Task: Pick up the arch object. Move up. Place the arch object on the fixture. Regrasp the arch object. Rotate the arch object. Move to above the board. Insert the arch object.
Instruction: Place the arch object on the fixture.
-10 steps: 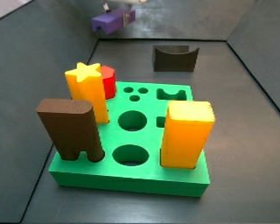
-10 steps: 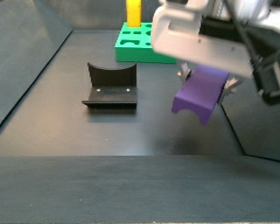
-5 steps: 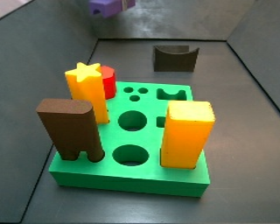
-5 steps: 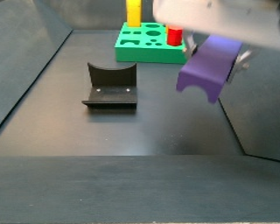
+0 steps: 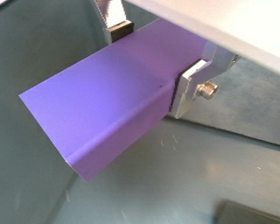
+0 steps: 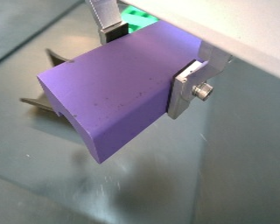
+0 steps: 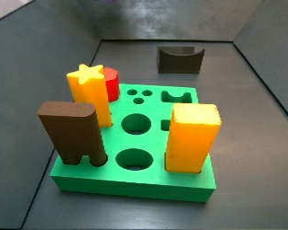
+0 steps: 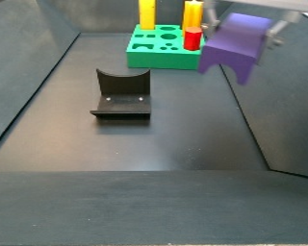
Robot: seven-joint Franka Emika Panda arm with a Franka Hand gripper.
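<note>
My gripper (image 6: 150, 57) is shut on the purple arch object (image 6: 119, 92), its silver fingers (image 6: 187, 86) clamped on opposite sides; both wrist views show this (image 5: 113, 96). In a side view the arch object (image 8: 235, 44) hangs high above the floor at the right, near the green board (image 8: 164, 48). The dark scooped fixture (image 8: 119, 94) stands on the floor to the left and nearer the camera. In a side view the board (image 7: 137, 144) and fixture (image 7: 179, 59) show, but the gripper and arch object are out of frame.
The board holds a dark brown tall block (image 7: 71, 133), an orange-yellow square block (image 7: 193, 137), a yellow star peg (image 7: 89, 90) and a red peg (image 7: 111, 85). Grey walls enclose the dark floor (image 8: 131, 144).
The gripper has risen with the arch object held in it, leaving the top of one side view and moving up toward the board in the other.
</note>
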